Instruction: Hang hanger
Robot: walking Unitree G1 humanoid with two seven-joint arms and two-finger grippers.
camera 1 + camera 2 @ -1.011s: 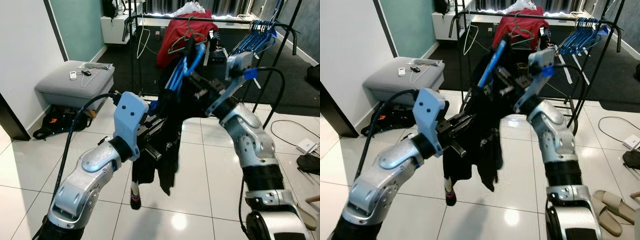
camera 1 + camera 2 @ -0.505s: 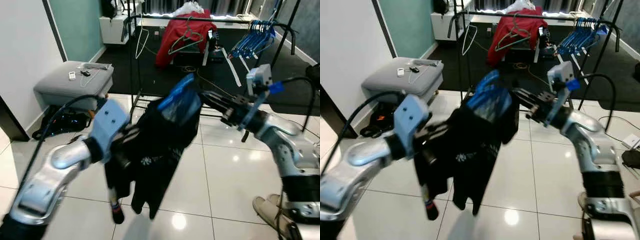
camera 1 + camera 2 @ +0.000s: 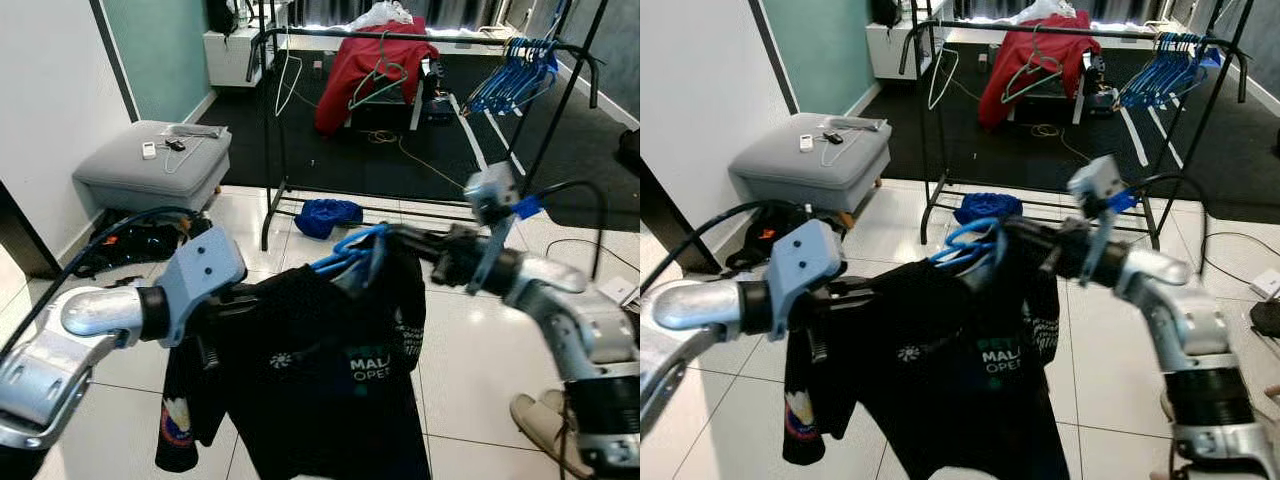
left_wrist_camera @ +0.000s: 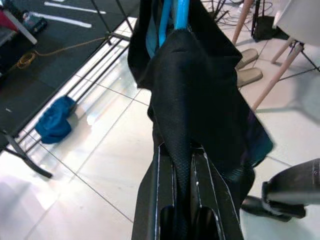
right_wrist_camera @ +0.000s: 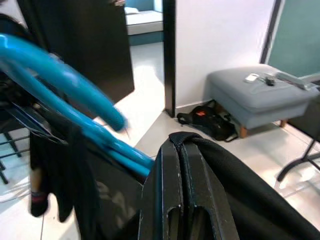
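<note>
While both arms are raised mid-frame, I see the left gripper (image 4: 182,165) clamped on the black T-shirt (image 3: 330,400) shoulder, the right gripper (image 3: 400,240) closed on fabric beside the blue hanger (image 3: 350,255). Clothes rack (image 3: 400,40) stands upper centre.

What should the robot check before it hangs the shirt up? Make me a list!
1. Left gripper pinches the black shirt: ok.
2. Right gripper shut on shirt fabric: ok.
3. Blue hanger inside the shirt's neck: ok.
4. Hanger's hook free to catch a rail: cannot tell.
5. Clothes rack within reach: not ok, it stands well behind.
6. Floor path: a blue cloth lies under the rack: not ok.
</note>
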